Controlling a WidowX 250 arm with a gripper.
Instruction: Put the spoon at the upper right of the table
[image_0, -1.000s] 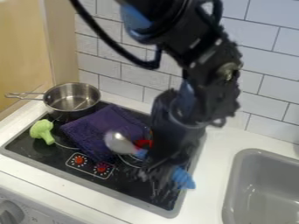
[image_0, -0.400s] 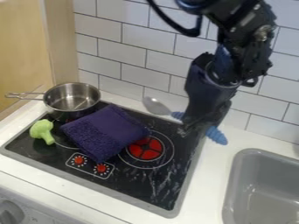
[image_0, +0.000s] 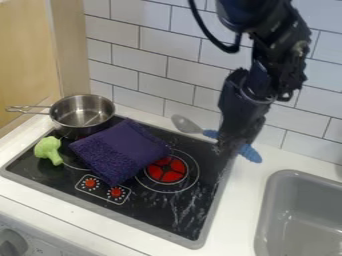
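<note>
Jaws of the black gripper (image_0: 230, 146) are closed on the spoon's blue handle (image_0: 250, 153), the bowl (image_0: 185, 124) out to their left, the handle's end to their right. Below them is the stove's (image_0: 150, 212) right edge; toward the camera and right, the sink (image_0: 264, 207); leftward, the purple cloth (image_0: 120, 150), then the metal pot (image_0: 81, 131), then the green broccoli (image_0: 48, 149).
</note>
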